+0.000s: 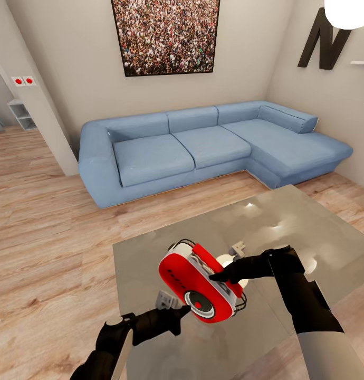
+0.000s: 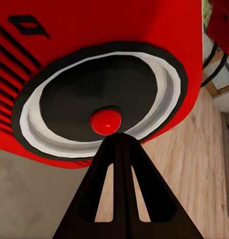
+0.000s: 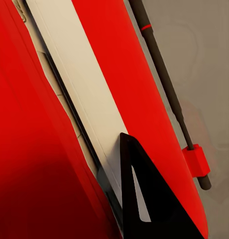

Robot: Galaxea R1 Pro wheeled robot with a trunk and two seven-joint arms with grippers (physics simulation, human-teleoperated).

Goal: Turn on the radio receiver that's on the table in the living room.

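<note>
Radio position: I have the radio receiver [image 1: 201, 285] lifted off the table [image 1: 308, 232], tilted, its round dial facing down toward my left side.
Right gripper: my right gripper [image 1: 220, 275] pinches the upper edge of the radio body; it is clamped on the case, one finger [image 3: 144, 199] lying along the white trim.
Left gripper: my left gripper [image 1: 183, 311] has its fingers drawn together to a point, holding nothing, tip right at the dial.
Key relation: the red centre button [image 2: 106, 121] sits straight ahead of the left fingertips [image 2: 119, 144], just beyond them; whether they touch yet I cannot tell.
Long axis: the radio slopes from upper left down to lower right in the head view.
Nearer arm: the left, for the press.
View difference: the left wrist view gives me the button alignment; the right wrist view gives the thin antenna [image 3: 167, 84] along the case.
Room: blue sofa [image 1: 203, 148] behind.
</note>
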